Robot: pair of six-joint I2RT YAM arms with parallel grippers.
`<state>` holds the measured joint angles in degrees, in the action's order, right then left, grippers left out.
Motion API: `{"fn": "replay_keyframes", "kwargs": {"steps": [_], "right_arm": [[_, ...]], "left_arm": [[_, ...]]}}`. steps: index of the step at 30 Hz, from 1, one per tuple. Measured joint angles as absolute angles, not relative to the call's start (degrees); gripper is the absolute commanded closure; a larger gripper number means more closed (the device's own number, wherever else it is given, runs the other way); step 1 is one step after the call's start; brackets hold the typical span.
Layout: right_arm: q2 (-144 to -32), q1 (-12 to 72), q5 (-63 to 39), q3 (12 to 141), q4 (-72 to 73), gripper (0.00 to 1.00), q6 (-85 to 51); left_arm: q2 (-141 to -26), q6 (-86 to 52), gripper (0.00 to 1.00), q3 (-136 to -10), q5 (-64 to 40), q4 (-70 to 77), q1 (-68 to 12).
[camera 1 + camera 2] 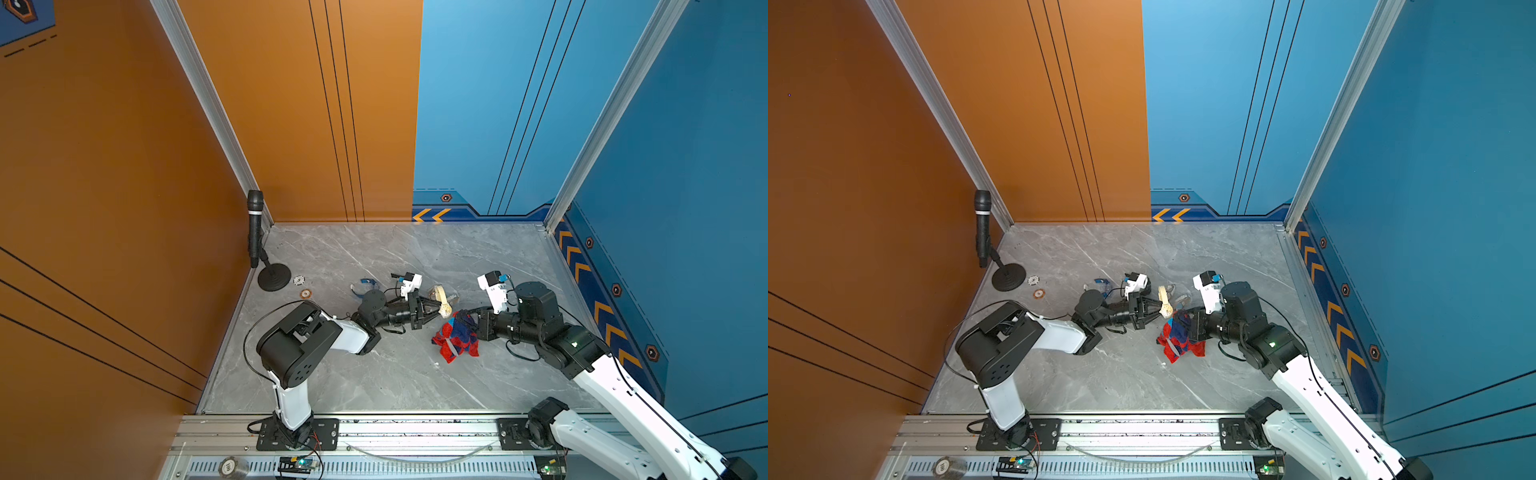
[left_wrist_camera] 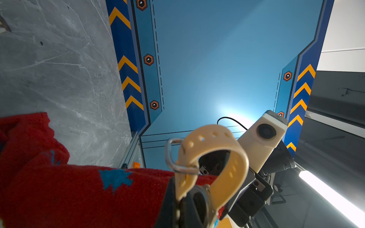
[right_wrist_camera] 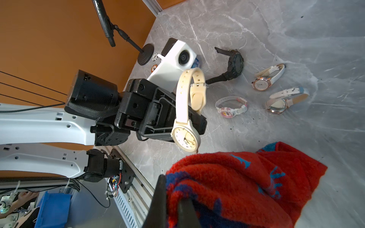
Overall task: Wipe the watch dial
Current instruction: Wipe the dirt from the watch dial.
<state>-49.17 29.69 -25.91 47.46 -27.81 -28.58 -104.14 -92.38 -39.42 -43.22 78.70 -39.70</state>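
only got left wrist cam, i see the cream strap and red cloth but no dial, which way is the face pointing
Observer: In the right wrist view the cream watch has its dial turned toward the right arm, with the red cloth close beside it. I cannot tell whether they touch.
Operator: is right actually holding the cloth
Observer: Yes, the right gripper is shut on the red cloth, which is bunched between its fingers.
Operator: anything else lying around
Observer: Five more watches lie on the table: a blue-strapped watch, a black watch, a pink and white watch, a white-strapped rose-gold watch and a second rose-gold watch.
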Motion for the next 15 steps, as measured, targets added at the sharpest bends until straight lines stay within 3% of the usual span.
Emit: {"fn": "replay_keyframes", "kwargs": {"steps": [15], "right_arm": [[-56.6,31.1,-24.6,47.5,-24.5,1.00,-29.5]], "left_arm": [[-104.1,-91.7,1.00,-39.3,-43.6,78.7,-39.7]]}}
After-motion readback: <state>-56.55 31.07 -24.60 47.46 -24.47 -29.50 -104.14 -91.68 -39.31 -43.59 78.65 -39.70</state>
